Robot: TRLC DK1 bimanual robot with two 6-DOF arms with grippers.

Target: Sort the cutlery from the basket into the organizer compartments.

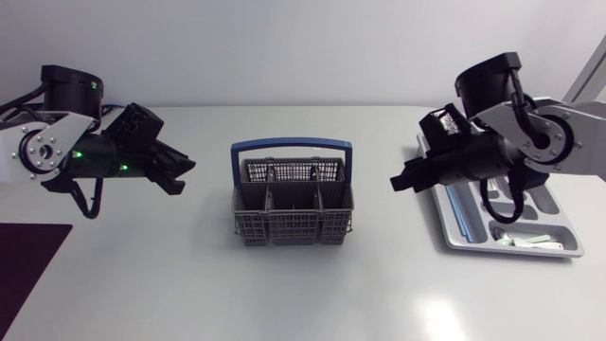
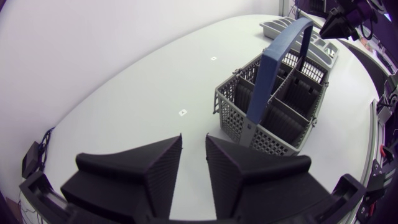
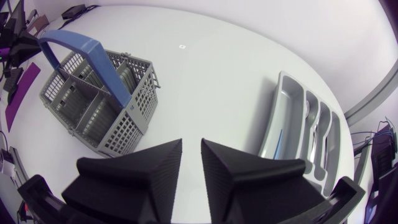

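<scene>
1. The table (image 1: 312, 294) is a plain white surface with a matte finish.
2. A grey mesh basket (image 1: 294, 229) with a blue handle stands upright near the table's middle, its handle raised.
3. A grey organizer (image 1: 554, 213) lies flat on the table's right side, well apart from the basket.
4. A dark purple mat (image 1: 28, 275) lies flat at the near left corner, cut off by the head view's edge and well apart from the basket.
5. Small pale square markers (image 2: 183, 112) sit on the bare surface, one just beside the basket.
</scene>
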